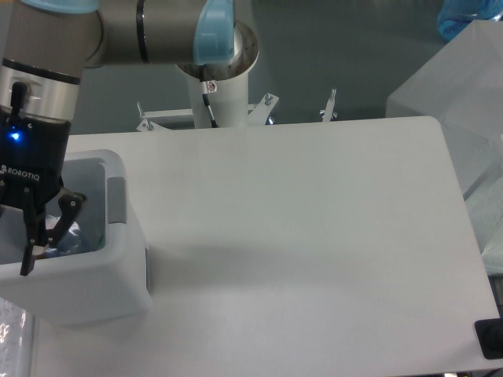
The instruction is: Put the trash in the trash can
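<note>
The white boxy trash can [118,259] stands at the table's left edge, with a grey panel [116,200] on its right side. My gripper [39,253] hangs over its opening, with its black fingers [30,236] spread and held above the rim. The crushed bluish clear bottle [72,237] lies inside the can, just right of the fingers and not gripped. A small green fleck [100,238] shows by the can's inner right wall. The wrapper itself cannot be made out.
The white table [314,236] stretches to the right of the can. The arm's base column [220,86] stands behind the far edge. Clear plastic sheeting [464,86] is at the right, and a small black object [491,338] sits at the table's near right corner.
</note>
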